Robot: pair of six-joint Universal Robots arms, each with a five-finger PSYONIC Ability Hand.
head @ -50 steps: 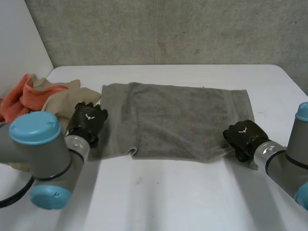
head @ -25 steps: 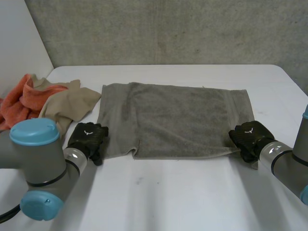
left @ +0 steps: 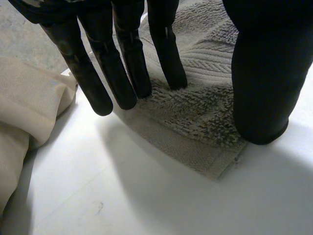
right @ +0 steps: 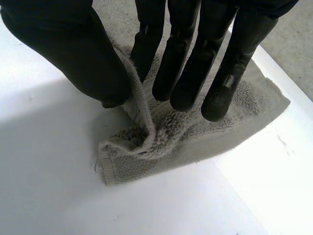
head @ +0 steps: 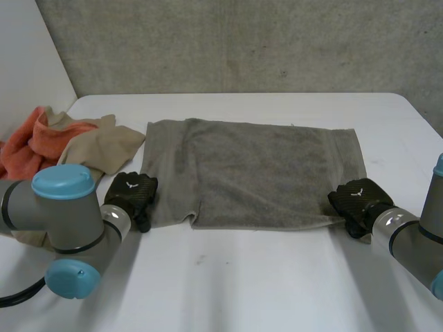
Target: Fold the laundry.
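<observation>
Pinching a raised ridge of the flat-spread grey towel (head: 256, 169) between thumb and fingers (right: 198, 68), the right hand (head: 356, 200) grips its near corner. The left hand (head: 133, 195) rests straight, spread fingers (left: 134, 58) on the other near corner, probably to lift both off the desk (head: 242, 277) for folding.

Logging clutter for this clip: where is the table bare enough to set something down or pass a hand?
Bare table: the wide strip on the robot's side of the grey towel, and the narrower one beyond it. Crowded: beside the left hand, where orange cloth and beige cloth lie.
</observation>
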